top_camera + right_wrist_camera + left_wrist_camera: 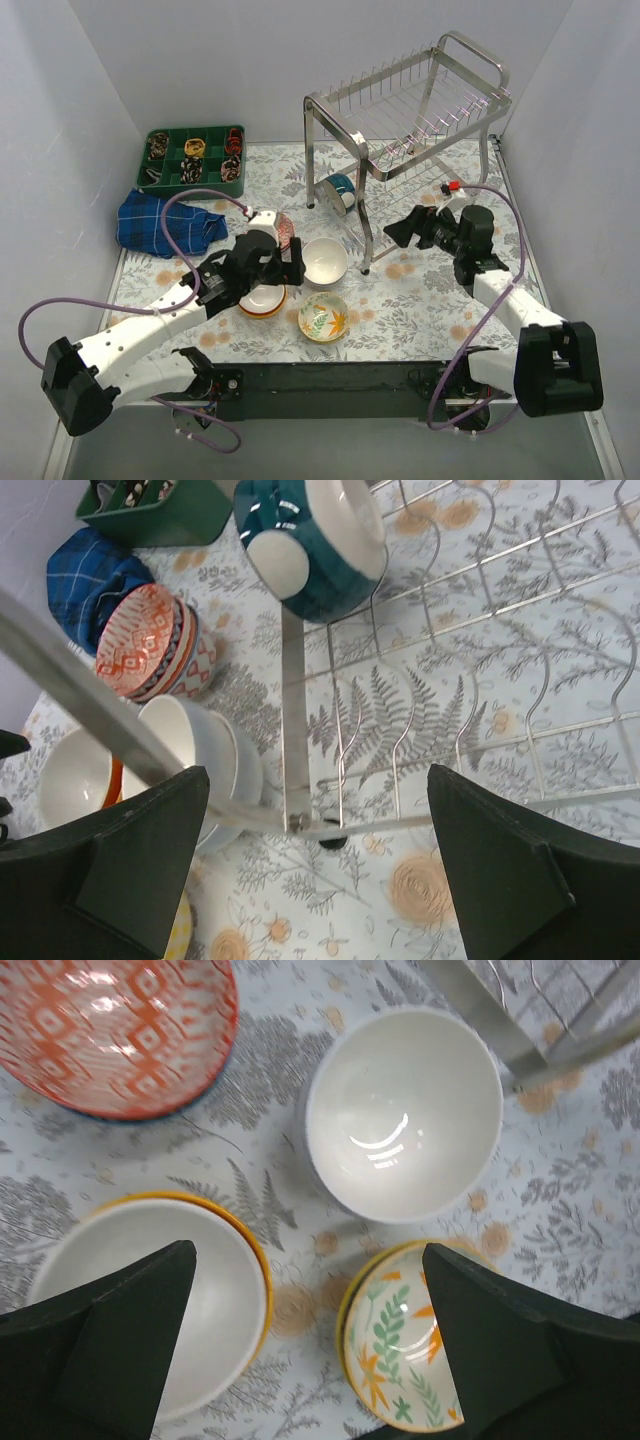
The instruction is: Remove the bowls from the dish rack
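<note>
The steel dish rack [410, 110] stands at the back right. A teal bowl [340, 188] rests tilted on its lower shelf, and also shows in the right wrist view [315, 545]. On the table lie a red-white patterned bowl [283, 230], a white bowl [325, 262], an orange-rimmed bowl [263, 300] and a leaf-pattern bowl [323, 317]. My left gripper [310, 1340] is open and empty above the gap between the orange-rimmed bowl [150, 1300] and the leaf bowl [400, 1340]. My right gripper [320, 870] is open and empty in front of the rack's lower shelf [450, 680].
A green compartment tray [195, 155] with small items sits at the back left, and a blue checked cloth [160, 222] lies in front of it. The rack's front leg [520, 1040] stands close to the white bowl [403, 1110]. White walls enclose the table.
</note>
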Controlling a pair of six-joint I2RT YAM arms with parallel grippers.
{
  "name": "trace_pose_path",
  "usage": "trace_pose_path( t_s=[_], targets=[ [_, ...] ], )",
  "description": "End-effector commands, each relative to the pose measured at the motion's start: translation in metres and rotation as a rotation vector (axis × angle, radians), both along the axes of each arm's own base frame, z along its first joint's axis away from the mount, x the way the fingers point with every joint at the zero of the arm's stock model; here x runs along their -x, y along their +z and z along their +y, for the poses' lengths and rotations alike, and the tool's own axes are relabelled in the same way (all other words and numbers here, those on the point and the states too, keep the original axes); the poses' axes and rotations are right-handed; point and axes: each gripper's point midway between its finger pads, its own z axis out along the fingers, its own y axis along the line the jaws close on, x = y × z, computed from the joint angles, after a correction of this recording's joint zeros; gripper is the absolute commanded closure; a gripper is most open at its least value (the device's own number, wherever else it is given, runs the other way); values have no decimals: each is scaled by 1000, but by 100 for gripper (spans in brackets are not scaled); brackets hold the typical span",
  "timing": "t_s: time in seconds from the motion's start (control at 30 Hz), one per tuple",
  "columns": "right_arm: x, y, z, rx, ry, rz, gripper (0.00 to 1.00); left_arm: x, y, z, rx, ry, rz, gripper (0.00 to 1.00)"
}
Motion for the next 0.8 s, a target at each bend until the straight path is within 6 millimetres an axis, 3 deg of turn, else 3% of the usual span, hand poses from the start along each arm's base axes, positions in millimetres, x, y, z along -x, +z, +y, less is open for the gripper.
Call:
trace_pose_path(
  t_s=[0.0, 0.03, 0.1, 0.13, 0.27, 0.3, 0.43, 0.5, 0.7, 0.77],
  targets=[
    [-46, 40, -1, 53, -4, -165, 1, -44, 44, 19, 1, 15, -166, 2],
    [-52, 31, 4, 58, 19, -143, 1, -51, 44, 23, -27, 19, -182, 2],
    [-67, 43, 8, 54, 37, -189, 1, -64, 49, 31, -44, 46, -217, 2],
    [-73, 32, 12, 52, 60, -173, 1, -68, 49, 35, -64, 67, -234, 2],
    [-99, 34, 31, 36, 136, -236, 1, -80, 42, 51, -124, 111, -311, 2],
    [-103, 31, 36, 43, 160, -244, 1, -78, 31, 55, -143, 115, -300, 2],
    [-131, 26, 59, 62, 200, -297, 1, -79, 18, 70, -186, 142, -317, 2],
    [-140, 27, 64, 67, 203, -333, 1, -81, 18, 79, -217, 177, -334, 2],
    [-160, 27, 91, 52, 281, -398, 1, -81, 23, 81, -213, 180, -358, 2],
    [-161, 16, 102, 50, 312, -384, 1, -81, 22, 82, -217, 180, -358, 2]
  ],
)
